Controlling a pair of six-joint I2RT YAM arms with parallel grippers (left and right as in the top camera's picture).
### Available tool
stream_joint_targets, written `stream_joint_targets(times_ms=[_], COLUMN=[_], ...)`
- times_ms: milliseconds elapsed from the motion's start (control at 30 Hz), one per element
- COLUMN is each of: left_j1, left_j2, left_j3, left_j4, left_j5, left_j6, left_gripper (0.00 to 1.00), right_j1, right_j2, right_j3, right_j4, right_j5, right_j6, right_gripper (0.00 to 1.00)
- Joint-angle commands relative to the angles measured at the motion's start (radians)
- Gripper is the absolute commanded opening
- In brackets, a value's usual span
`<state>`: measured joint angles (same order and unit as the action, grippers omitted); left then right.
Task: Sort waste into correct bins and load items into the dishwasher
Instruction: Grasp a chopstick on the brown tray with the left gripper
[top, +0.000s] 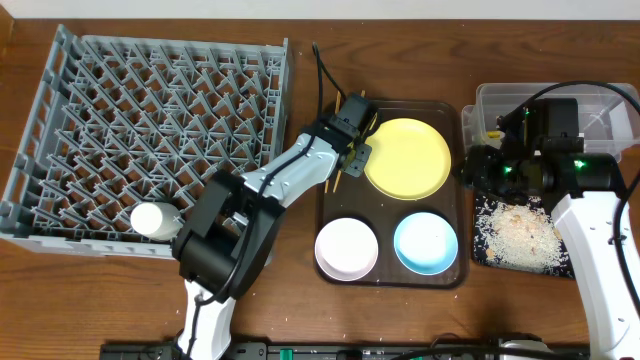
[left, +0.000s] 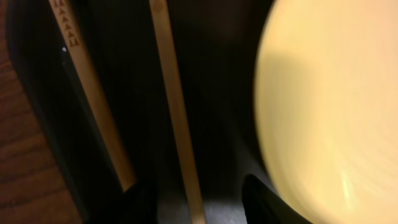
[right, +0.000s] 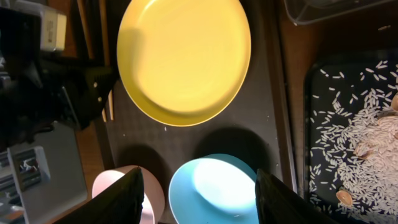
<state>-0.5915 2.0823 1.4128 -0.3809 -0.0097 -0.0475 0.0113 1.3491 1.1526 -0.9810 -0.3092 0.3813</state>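
Chopsticks (left: 177, 124), two of them, lie directly under the left jaws, nearly parallel, lengthwise on the brown serving tray (left: 224, 68). Left jaws state: part open; whether closing, cannot tell. The dark tips of both fingers show at the bottom of the wrist view, and overhead the jaws are too small to read. Yellow plate (left: 329, 106) sits just right of these jaws, its edge close to the nearer stick. The tray's raised rim is just to their left, with bare wooden surface (left: 18, 162) beyond it.

Right jaws: part open, holding nothing, hovering above the light blue bowl (right: 217, 186), which lies below and between them. Pink bowl (top: 346, 247) is just to their left, the plate beyond their tips. Black tray (right: 309, 112), to their right, carries the rice (right: 367, 143).

Progress (judgement): rice is binned. White cup (top: 152, 218) lies at the front edge of the dish rack (top: 150, 110), well left of the left jaws. Plate, both bowls and chopsticks are not yet loaded. Wrapper and paper not visible; clear tub (top: 490, 105) is partly hidden behind the right arm, contents unclear.

Room: the sticks occupy a narrow lane between tray rim and plate, so there is little side clearance for closing on them. The rack wall stands near the tray's left rim, a strip of bare surface between. Most pegs are free.
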Motion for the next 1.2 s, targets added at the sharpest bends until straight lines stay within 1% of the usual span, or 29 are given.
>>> stream_joint_targets(times_ms=[0,333,533,600,633,667,700,833,933,1067,1167], left_j1=[0.003,0.003,0.003,0.003,0.003,0.003,0.003,0.003,0.006,0.034,0.089], left_j2=[0.013,0.051,0.084,0.077,0.072,0.06,0.044,-0.055,-0.173,-0.33,-0.426], left_j3=[0.023,0.015,0.014,0.014,0.014,0.014,0.015,0.028,0.028,0.028,0.027], left_j4=[0.018,0.04,0.021,0.021,0.021,0.02,0.018,-0.006,-0.039,-0.165,-0.292], left_j5=[-0.029,-0.029,-0.028,-0.028,-0.028,-0.027,-0.023,-0.017,-0.018,-0.053,-0.12], left_j6=[0.01,0.01,-0.007,-0.023,-0.031,-0.041,-0.044,-0.091,-0.115,-0.115,-0.115], left_gripper=[0.42,0.41,0.29,0.2,0.15,0.11,0.08,0.08,0.08,0.08,0.08], right_j1=[0.003,0.009,0.009,0.009,0.009,0.009,0.009,0.009,0.009,0.009,0.009], right_j2=[-0.003,-0.003,-0.003,-0.003,-0.003,-0.003,-0.003,-0.003,-0.003,-0.003,-0.003], right_j3=[0.011,0.011,0.01,0.011,0.011,0.01,0.011,0.011,0.011,0.01,0.01], right_j4=[0.0,0.003,0.0,0.001,0.001,0.002,0.003,0.01,0.014,0.015,0.016], right_j5=[-0.013,-0.01,-0.01,-0.01,-0.01,-0.01,-0.009,-0.009,-0.009,-0.009,-0.009], right_j6=[-0.016,-0.016,-0.016,-0.016,-0.016,-0.016,-0.016,-0.016,-0.016,-0.016,-0.016], right_gripper=[0.56,0.56,0.55,0.55,0.55,0.55,0.55,0.55,0.55,0.55,0.56])
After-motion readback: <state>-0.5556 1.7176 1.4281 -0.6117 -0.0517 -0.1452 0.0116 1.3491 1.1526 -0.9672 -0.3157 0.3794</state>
